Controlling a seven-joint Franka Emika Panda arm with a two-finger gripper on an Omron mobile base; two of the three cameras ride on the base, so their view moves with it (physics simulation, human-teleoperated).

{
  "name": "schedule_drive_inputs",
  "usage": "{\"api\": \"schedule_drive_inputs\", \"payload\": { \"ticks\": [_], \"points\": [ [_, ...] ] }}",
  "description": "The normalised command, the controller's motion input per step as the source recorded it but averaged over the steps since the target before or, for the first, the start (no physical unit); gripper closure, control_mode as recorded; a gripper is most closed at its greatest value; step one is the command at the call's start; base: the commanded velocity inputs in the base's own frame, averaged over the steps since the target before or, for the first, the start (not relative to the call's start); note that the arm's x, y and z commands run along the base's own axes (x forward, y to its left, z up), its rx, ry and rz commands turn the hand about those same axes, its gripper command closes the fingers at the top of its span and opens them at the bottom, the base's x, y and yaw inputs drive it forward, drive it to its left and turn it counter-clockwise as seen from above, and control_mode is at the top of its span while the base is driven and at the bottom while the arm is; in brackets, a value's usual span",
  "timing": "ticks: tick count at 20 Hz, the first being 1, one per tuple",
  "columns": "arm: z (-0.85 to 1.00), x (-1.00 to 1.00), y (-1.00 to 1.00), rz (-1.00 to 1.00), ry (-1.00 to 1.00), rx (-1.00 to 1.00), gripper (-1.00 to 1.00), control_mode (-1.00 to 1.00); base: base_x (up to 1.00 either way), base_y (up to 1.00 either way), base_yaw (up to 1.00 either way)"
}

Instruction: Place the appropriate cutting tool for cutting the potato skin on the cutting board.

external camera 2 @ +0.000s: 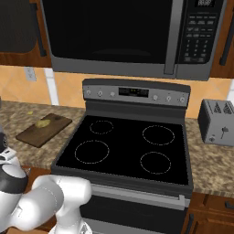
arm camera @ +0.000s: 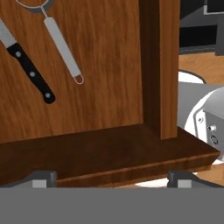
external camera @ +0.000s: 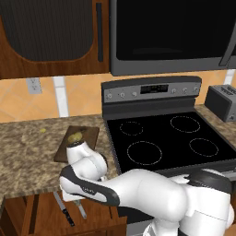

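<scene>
Hovering over an open drawer, the claw (arm camera: 111, 178) stands wide and empty.
Peeler (arm camera: 61, 41) lies beside the knife (arm camera: 27, 65) inside; potato (external camera: 75, 137) rests on the cutting board (external camera: 90, 134) on the tabletop (external camera: 27, 147).

The cutting board (external camera: 87, 136) is dark brown, the potato (external camera: 75, 137) is yellowish tan, the peeler (arm camera: 63, 48) has a light grey handle, the knife (arm camera: 29, 74) handle is black, and the counter (external camera: 27, 152) is speckled brown
</scene>
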Motion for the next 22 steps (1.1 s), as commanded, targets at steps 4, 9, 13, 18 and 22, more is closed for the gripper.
{"api": "schedule_drive_inputs", "payload": {
  "ticks": [4,9,13,18,22],
  "points": [
    [-0.19,-0.05,-0.08,0.00,-0.04,0.00,-1.00,-1.00,0.00,0.00,0.00],
    [-0.20,0.00,0.00,0.00,-0.03,0.00,-1.00,-1.00,0.00,0.00,0.00],
    [-0.17,0.00,0.00,0.00,-0.04,-0.01,-1.00,-1.00,0.00,0.00,0.00],
    [-0.30,0.00,0.00,0.00,0.00,0.00,-1.00,-1.00,0.00,0.00,0.00],
    [-0.22,0.13,0.02,0.00,0.00,0.00,-1.00,-1.00,0.00,0.00,0.00]
  ]
}}
